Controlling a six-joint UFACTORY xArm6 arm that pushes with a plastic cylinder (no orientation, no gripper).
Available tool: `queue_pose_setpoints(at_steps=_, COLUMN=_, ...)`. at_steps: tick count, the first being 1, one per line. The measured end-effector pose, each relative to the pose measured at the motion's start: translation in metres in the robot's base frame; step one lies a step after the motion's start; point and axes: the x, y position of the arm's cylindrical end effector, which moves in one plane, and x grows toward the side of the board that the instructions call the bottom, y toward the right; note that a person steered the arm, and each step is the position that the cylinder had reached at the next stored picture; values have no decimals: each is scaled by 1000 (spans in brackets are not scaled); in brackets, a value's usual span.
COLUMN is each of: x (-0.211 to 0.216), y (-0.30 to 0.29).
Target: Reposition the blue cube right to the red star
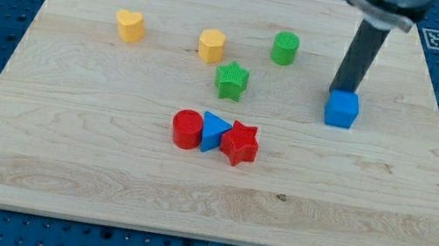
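The blue cube [342,109] sits on the wooden board at the view's right. The red star [240,143] lies near the board's middle, well to the left of the cube and lower in the view. My rod comes down from the view's top right, and my tip [345,92] stands right behind the blue cube, at its top edge, touching or nearly touching it. The very end of the tip is partly hidden by the cube.
A blue triangle [215,131] touches the red star's left side, and a red cylinder [187,129] touches the triangle. A green star [231,81], a green cylinder [284,48], a yellow pentagon-like block [210,46] and a yellow heart [130,26] lie higher up.
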Motion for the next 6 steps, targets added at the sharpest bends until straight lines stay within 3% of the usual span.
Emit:
queue_pose_setpoints(at_steps=1, x=48, y=-5)
queue_pose_setpoints(at_steps=2, x=65, y=-14)
queue_pose_setpoints(at_steps=3, x=52, y=11)
queue_pose_setpoints(at_steps=4, x=66, y=46)
queue_pose_setpoints(at_steps=5, x=99, y=40)
queue_pose_setpoints(at_steps=6, x=109, y=-4)
